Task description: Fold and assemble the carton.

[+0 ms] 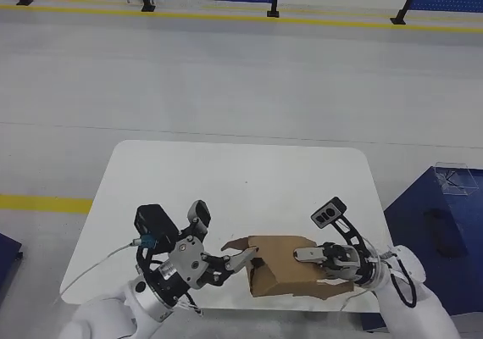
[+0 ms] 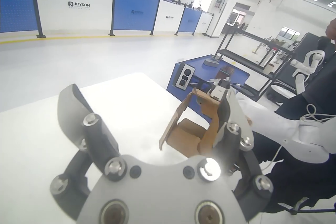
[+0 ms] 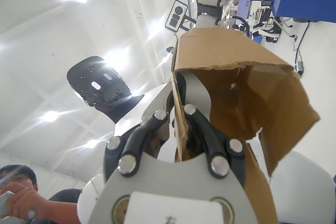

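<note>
Carton [image 1: 280, 271] [image 2: 183, 130] [image 3: 236, 57]: brown corrugated cardboard, partly erected into a box shape. One end is open, its flaps are loose, and one rim is ragged and torn. It sits over the robot-side edge of the white table, to the right of that edge's middle. I cannot tell whether its underside rests on the tabletop or hangs just above it.
Carton, open end: faces the left arm. A side flap stands out from the body at an angle, and the brown inside of the box shows behind it.
Right gripper [image 1: 305, 253] [image 2: 220, 89] [image 3: 178, 88]: clamped narrow on one wall of the carton at its right-hand part. One finger is inside the box and the other outside, with the cardboard pinched between them.
Left gripper [image 1: 240, 254] [image 2: 149, 96]: spread wide at the carton's open end and holding nothing. One finger lies along the outside of the end flap; contact looks likely, but I cannot confirm it. The other finger stands clear of the carton, above bare tabletop.
Table [image 1: 224, 178] [image 2: 39, 130]: white top with rounded corners, under the carton.
Blue cabinet [image 1: 445, 229] [image 2: 202, 70]: on the floor beyond the carton's right side, off the table and well apart from the box.
</note>
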### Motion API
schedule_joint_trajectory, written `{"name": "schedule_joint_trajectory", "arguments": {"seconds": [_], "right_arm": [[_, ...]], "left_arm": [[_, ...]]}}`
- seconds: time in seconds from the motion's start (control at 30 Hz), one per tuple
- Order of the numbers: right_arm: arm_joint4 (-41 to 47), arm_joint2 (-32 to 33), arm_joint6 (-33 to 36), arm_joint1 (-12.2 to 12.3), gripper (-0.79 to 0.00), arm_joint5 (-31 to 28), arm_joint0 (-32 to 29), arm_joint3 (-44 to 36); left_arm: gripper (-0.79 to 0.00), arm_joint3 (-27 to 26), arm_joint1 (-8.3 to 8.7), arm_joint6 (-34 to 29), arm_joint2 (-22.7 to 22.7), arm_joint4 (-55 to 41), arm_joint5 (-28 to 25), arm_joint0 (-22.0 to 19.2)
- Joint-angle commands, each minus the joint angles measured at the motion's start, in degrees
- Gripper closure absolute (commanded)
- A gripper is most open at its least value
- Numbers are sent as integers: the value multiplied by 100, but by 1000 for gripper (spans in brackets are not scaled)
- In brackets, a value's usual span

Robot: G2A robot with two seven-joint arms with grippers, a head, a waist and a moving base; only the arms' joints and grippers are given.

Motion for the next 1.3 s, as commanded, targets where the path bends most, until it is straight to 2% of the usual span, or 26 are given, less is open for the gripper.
{"name": "schedule_joint_trajectory", "arguments": {"seconds": [0.0,0.13,0.43,0.67,0.83,1.0,1.13,1.27], "right_arm": [[26,8,5,1,0,13,5,-2],[271,25,45,-3,0,133,-4,15],[432,-128,33,-14,0,485,-2,8],[936,-304,-193,-47,0,1018,60,185],[1415,-481,-312,-83,0,1595,227,542],[1666,-589,-179,-95,0,2058,336,753],[1737,-639,30,-89,0,2342,355,790],[1688,-636,186,-75,0,2458,347,770]], "left_arm": [[-785,65,-8,-55,67,27,38,-56],[-785,172,-20,-130,132,49,95,-114],[-785,266,-29,-116,300,45,-171,-110],[-785,185,-28,70,174,-68,-207,-21],[-785,-104,-2,535,-213,-174,-411,253],[-785,-104,14,1461,-918,-166,-553,513],[-785,11,32,1457,-1408,156,-243,700],[-785,274,36,1137,-1253,499,-252,631]]}}
